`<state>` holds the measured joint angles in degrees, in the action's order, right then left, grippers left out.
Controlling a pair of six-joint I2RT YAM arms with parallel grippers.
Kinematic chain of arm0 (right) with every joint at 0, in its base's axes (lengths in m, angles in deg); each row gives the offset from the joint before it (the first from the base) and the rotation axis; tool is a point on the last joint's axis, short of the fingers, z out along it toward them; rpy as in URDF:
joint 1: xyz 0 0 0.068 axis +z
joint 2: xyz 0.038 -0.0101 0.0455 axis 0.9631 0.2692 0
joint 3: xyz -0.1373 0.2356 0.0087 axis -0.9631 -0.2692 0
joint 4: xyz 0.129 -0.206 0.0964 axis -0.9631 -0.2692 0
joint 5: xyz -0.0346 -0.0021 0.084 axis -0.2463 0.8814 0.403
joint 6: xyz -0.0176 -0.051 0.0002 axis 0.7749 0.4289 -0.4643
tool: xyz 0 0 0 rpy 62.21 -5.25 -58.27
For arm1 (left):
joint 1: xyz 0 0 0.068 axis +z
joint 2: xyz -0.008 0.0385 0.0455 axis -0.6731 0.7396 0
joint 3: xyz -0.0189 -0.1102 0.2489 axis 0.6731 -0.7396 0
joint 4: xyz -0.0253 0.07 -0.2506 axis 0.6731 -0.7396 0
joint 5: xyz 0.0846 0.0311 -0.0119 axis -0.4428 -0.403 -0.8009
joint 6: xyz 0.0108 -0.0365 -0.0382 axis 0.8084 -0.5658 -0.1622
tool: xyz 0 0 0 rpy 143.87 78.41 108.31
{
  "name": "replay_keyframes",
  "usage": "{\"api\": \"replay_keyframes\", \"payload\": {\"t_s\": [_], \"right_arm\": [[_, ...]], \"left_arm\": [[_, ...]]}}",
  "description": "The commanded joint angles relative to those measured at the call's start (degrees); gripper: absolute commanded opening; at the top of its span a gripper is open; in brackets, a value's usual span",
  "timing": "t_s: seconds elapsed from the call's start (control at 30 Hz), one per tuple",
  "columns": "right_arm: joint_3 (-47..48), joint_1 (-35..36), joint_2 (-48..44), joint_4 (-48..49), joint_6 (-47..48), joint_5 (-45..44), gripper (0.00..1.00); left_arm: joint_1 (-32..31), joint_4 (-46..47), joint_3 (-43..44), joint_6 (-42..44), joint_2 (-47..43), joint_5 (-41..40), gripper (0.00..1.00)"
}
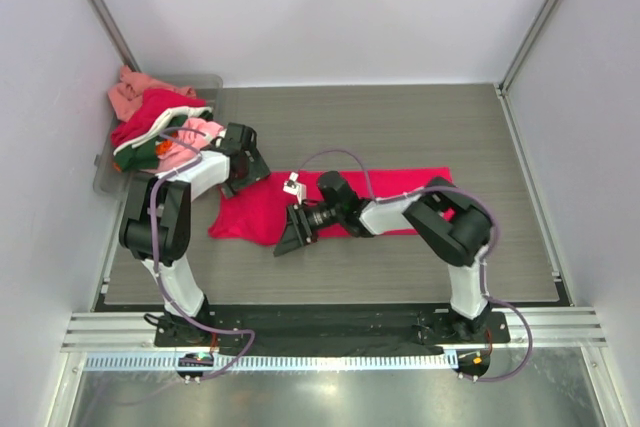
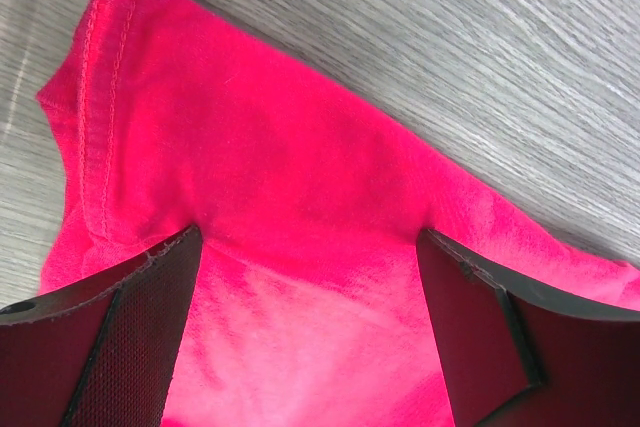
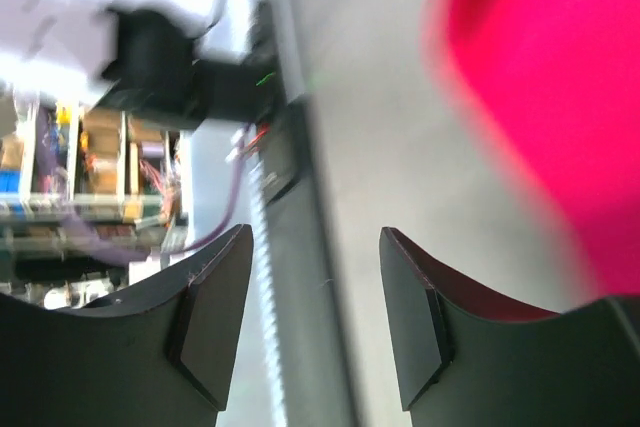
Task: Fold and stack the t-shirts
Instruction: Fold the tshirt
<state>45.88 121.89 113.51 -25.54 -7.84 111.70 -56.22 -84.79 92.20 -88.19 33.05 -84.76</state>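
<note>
- Crimson t-shirt [image 1: 395, 179], soft knit with a double-stitched hem, lies flat at the centre of the grey woodgrain table [image 1: 400, 117]
- Left gripper [image 2: 308, 237]: jaws spread over its 10 o'clock sleeve
- Right gripper [image 3: 315, 237], view blurred: jaws spread, apparently empty, at the shirt's 7 o'clock edge

left arm [image 1: 160, 222] folds up, then reaches to the shirt's [image 1: 400, 183] far left corner, left gripper [image 2: 310, 337] spread wide, tips down at the cloth. right arm [image 1: 450, 227] lies leftward across the shirt, right gripper [image 1: 290, 237] parted at its near edge.
</note>
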Motion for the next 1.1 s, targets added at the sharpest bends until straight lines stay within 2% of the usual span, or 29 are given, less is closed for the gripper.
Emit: {"api": "replay_keyframes", "payload": {"t_s": [0.0,0.13,0.17,0.2,0.3,0.33,0.4,0.6,0.63,0.7,0.73,0.93,1.07], "right_arm": [[-5.03,1.89,-11.58,-2.96,4.18,0.92,0.59],[-7.51,0.31,-22.21,-14.74,10.76,-7.25,0.59],[-7.34,-0.65,-23.8,-21.29,11.74,-9.97,0.58],[-6.81,-1.27,-27.03,-24.75,12.62,-17.74,0.58],[-5.85,-3.11,-31.26,-34.86,14.47,-28.59,0.54],[-5.84,-3.64,-32.07,-36.28,14.21,-35.76,0.52],[-5.84,-5.57,-33.47,-41.2,13.42,-41.7,0.49],[-6.89,-11.9,-37.17,-52.1,10.88,-66.83,0.4],[-7.16,-13.82,-37.26,-53.42,10.0,-69.21,0.35],[-7.95,-15.94,-36.91,-55.19,8.6,-73.34,0.16],[-8.13,-18.04,-36.73,-56.41,7.45,-77.11,0.01],[-11.55,-23.16,-38.4,-57.12,0.69,-86.01,0.01],[-13.05,-25.61,-38.58,-58.09,-3.26,-88.57,0.01]], "left_arm": [[-0.06,-1.57,0.25,0.82,1.75,-0.42,0.89],[-1.02,-0.26,-0.54,2.05,-0.01,0.02,0.9],[-1.38,-0.08,-0.72,2.49,-1.32,0.02,0.9],[-2.25,0.19,-0.98,3.02,-2.29,0.11,0.9],[-4.18,0.45,-2.12,3.64,-5.62,-0.68,0.91],[-4.72,0.37,-2.91,3.64,-6.59,-1.12,0.91],[-6.21,-0.42,-3.97,3.55,-10.1,-3.21,0.91],[-10.43,-3.58,-11.08,2.15,-21.09,-8.5,0.95],[-10.69,-3.68,-12.22,0.75,-23.98,-8.59,0.95],[-11.22,-3.68,-15.37,-0.66,-26.37,-8.33,0.95],[-11.31,-3.59,-16.35,-2.76,-28.12,-8.15,0.95],[-11.84,0.88,-23.47,-8.05,-29.46,-9.65,0.96],[-11.75,4.23,-23.22,-9.37,-25.08,-8.94,0.96]]}}
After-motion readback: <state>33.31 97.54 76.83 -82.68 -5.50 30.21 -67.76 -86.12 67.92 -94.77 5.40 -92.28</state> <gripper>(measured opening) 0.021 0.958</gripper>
